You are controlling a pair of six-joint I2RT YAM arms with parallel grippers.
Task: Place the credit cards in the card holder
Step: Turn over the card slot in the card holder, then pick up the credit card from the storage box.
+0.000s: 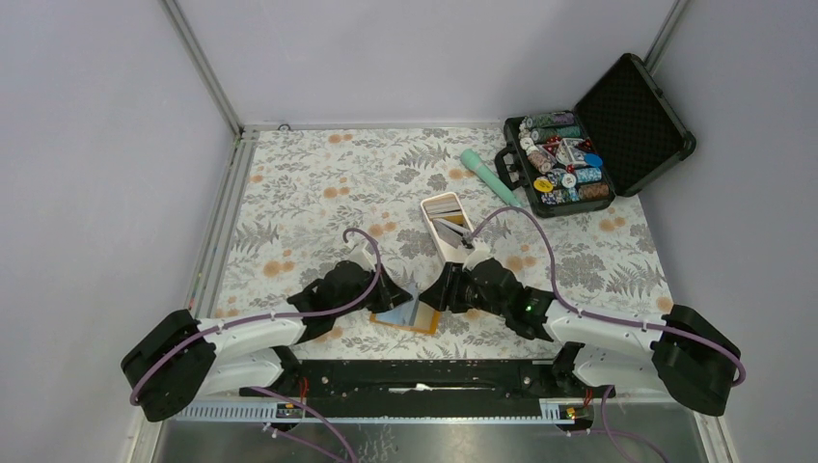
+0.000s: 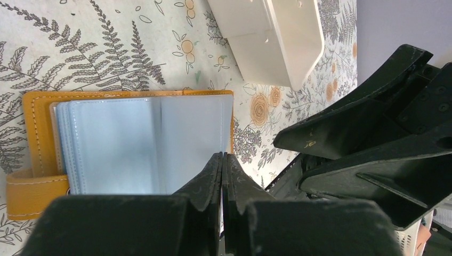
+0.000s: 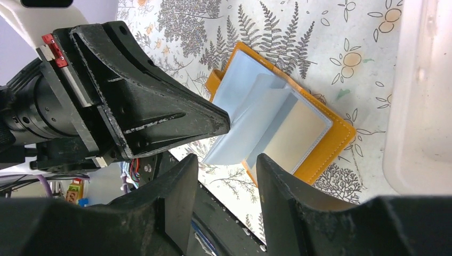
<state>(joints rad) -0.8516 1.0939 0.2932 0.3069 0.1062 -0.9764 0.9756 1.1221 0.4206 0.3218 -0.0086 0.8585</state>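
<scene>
The left gripper (image 2: 223, 157) is pinched fully closed on one light blue clear leaf of the card holder (image 3: 277, 120), holding that leaf up off the rest so a pocket gapes. Facing it, just beside it, the right gripper (image 3: 228, 160) hangs with its jaws roughly half apart and nothing between them.

The card holder lies open and flat on the floral cloth directly under and between the two grippers, close to the arms' bases, its orange cover spread left to right. A pale tan face shows behind one clear pocket, though I cannot tell whether that is a card.

The credit cards (image 1: 447, 217) sit in the white tray (image 1: 425, 214) straight beyond the right gripper, whose near end almost meets it. The tray's long axis runs away from the arms. The right arm is the nearer one and the free one, so the reach for a card looks to be its job.
</scene>
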